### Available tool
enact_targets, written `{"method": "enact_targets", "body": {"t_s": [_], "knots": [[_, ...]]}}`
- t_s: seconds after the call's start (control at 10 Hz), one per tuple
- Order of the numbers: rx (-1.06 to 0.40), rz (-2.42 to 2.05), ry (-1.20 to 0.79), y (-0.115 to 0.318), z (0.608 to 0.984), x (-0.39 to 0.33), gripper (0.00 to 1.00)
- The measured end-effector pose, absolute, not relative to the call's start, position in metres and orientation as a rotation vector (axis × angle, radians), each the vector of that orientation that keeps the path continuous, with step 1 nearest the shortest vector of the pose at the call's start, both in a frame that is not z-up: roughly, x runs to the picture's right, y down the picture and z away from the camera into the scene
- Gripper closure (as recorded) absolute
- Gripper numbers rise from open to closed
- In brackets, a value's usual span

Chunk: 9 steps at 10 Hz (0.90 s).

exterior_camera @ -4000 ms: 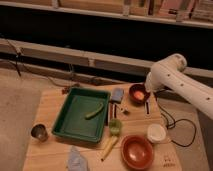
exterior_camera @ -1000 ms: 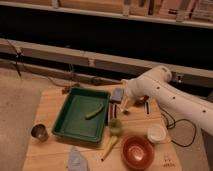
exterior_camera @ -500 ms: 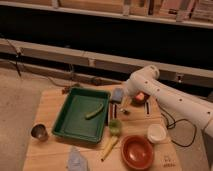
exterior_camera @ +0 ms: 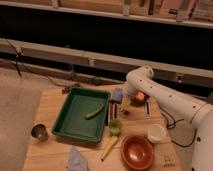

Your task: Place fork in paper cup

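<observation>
The paper cup (exterior_camera: 157, 133), short, wide and white, stands at the right of the wooden table (exterior_camera: 50, 102). A yellow banana-like item lies near the front, between the green tray (exterior_camera: 75, 130) and the red-brown bowl (exterior_camera: 136, 151). My white arm (exterior_camera: 165, 100) reaches in from the right. My gripper (exterior_camera: 124, 108) points down just right of the tray's far corner, well behind the yellow item and to the left of and behind the paper cup. I see nothing held in it.
The tray holds a green item (exterior_camera: 95, 111). A steel cup (exterior_camera: 39, 132) stands front left, a small green cup (exterior_camera: 115, 126) by the tray, a crumpled cloth (exterior_camera: 76, 160) in front. A blue item (exterior_camera: 117, 95) and a small red bowl (exterior_camera: 139, 97) sit at the back.
My arm has swung left from the right side of the table, and the gripper has come down to the spot beside the tray's far right corner. The objects have not moved.
</observation>
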<state>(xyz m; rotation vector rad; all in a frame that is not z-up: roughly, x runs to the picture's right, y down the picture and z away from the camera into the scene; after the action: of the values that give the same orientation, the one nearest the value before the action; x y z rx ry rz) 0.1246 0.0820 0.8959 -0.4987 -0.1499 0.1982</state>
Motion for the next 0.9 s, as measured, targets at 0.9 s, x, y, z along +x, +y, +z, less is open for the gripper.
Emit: {"method": "enact_targets", "body": {"t_s": [0.9], "knots": [[-0.593, 0.294, -0.004, 0.135, 0.906, 0.133, 0.2]]}}
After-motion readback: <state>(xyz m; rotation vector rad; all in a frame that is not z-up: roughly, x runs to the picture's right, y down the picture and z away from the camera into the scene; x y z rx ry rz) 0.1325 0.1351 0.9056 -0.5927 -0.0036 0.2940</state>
